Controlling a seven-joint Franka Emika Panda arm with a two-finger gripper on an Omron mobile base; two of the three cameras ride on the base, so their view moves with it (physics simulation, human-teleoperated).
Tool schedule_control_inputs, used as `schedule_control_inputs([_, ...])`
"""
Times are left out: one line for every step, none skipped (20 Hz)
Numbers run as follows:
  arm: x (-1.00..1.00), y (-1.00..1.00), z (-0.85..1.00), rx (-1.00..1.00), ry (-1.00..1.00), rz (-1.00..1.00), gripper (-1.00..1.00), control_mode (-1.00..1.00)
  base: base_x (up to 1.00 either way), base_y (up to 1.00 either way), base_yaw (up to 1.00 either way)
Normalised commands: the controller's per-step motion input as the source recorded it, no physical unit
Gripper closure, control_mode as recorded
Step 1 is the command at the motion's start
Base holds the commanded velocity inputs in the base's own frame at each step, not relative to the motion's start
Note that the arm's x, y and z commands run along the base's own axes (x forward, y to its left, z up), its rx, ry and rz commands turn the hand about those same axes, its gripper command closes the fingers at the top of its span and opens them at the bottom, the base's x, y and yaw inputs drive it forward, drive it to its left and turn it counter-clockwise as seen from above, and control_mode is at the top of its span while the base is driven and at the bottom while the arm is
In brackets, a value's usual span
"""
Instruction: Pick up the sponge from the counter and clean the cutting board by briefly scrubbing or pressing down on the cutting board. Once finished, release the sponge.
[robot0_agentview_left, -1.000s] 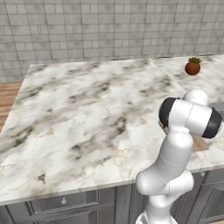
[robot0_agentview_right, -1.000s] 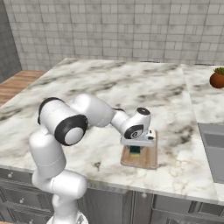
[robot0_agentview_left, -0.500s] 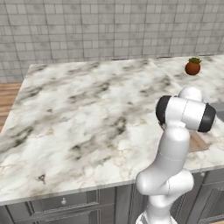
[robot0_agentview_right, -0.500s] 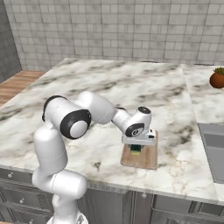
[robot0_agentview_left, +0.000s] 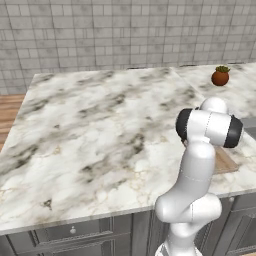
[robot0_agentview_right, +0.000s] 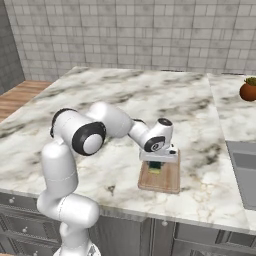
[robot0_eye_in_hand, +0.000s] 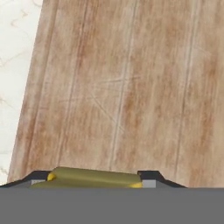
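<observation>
- The cutting board (robot0_agentview_right: 167, 177) lies flat at the counter's (robot0_agentview_right: 125, 105) front edge, near the sink side.
- The end effector (robot0_agentview_right: 156, 167) points straight down, clenched on the sponge (robot0_agentview_right: 155, 168), which rests on the board.
- Up close, the sponge (robot0_eye_in_hand: 94, 177) sits between both fingertips (robot0_eye_in_hand: 37, 177) over the wood grain (robot0_eye_in_hand: 127, 87).
- A reddish-brown pot with a green plant (robot0_agentview_left: 220, 76) stands near the counter's far right corner.

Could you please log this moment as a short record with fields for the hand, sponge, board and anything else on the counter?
hand: low over the cutting board, shut on the sponge
sponge: held between the fingertips, above or on the board; contact unclear
cutting board: flat on the counter, near its front edge
potted plant: far right, apart from the board
</observation>
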Motion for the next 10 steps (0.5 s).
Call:
schedule_control_inputs([0.75,0.26,0.00,0.00,0.00,0.00,1.00,-1.00,0.00,0.00,0.00])
schedule_control_inputs([0.77,0.29,-0.04,0.00,0.00,0.00,1.00,-1.00,0.00,0.00,0.00])
schedule_control_inputs([0.78,0.31,-0.24,0.00,0.00,0.00,1.00,-1.00,0.00,0.00,0.00])
schedule_control_inputs([0.73,0.33,-0.30,0.00,0.00,0.00,1.00,-1.00,0.00,0.00,0.00])
schedule_control_inputs([0.66,0.27,-0.38,0.00,0.00,0.00,1.00,-1.00,0.00,0.00,0.00])
schedule_control_inputs([0.58,0.20,-0.51,0.00,0.00,0.00,1.00,-1.00,0.00,0.00,0.00])
schedule_control_inputs([0.47,0.11,-0.59,0.00,0.00,0.00,1.00,-1.00,0.00,0.00,0.00])
schedule_control_inputs([0.42,0.07,-0.69,0.00,0.00,0.00,1.00,-1.00,0.00,0.00,0.00])
schedule_control_inputs([0.23,0.00,-0.90,0.00,0.00,0.00,1.00,-1.00,0.00,0.00,0.00])
schedule_control_inputs([0.04,0.00,-1.00,0.00,0.00,0.00,1.00,-1.00,0.00,0.00,0.00])
